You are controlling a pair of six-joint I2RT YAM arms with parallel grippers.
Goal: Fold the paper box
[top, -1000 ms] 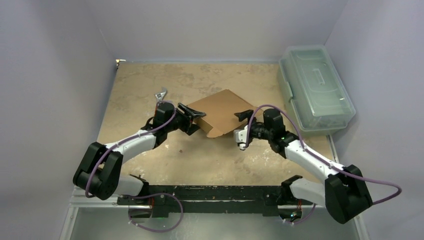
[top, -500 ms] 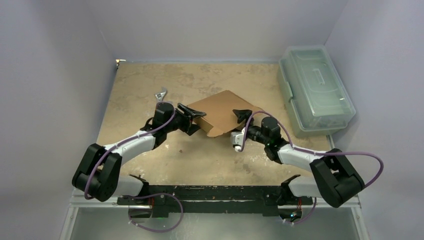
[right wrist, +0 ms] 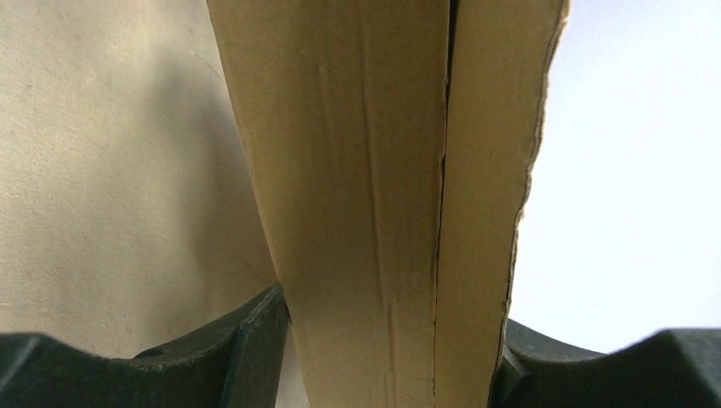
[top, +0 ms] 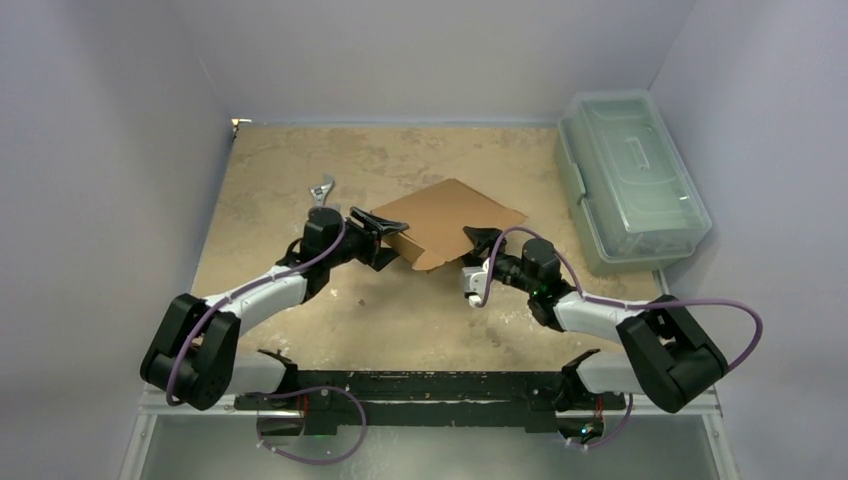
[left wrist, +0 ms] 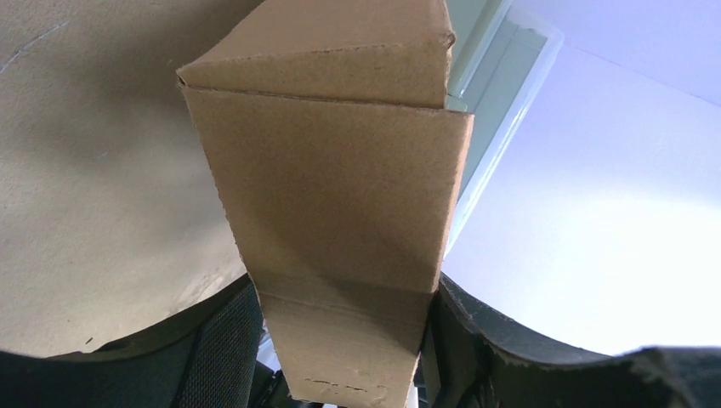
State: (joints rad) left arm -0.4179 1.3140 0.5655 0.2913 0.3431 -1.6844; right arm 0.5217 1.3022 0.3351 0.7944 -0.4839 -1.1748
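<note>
1. Cardboard between closed jaws: left gripper (top: 390, 240) and right gripper (top: 478, 258) each clamp one side of the paper box (top: 452, 218) at the middle of the table (top: 290, 170).
2. Plain brown, creased, one panel folded over.

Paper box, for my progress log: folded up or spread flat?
Folded: the paper box shows a flat lid over side walls, no flaps spread out.

Top view is getting soft, even overhead light, only faint shadows falling on the table (top: 260, 180). Wrist views are sitting very close: the paper box (right wrist: 366, 212) is going soft on the right, the wall (right wrist: 621, 170) behind is blowing out white, and bottom corners are going dark.
</note>
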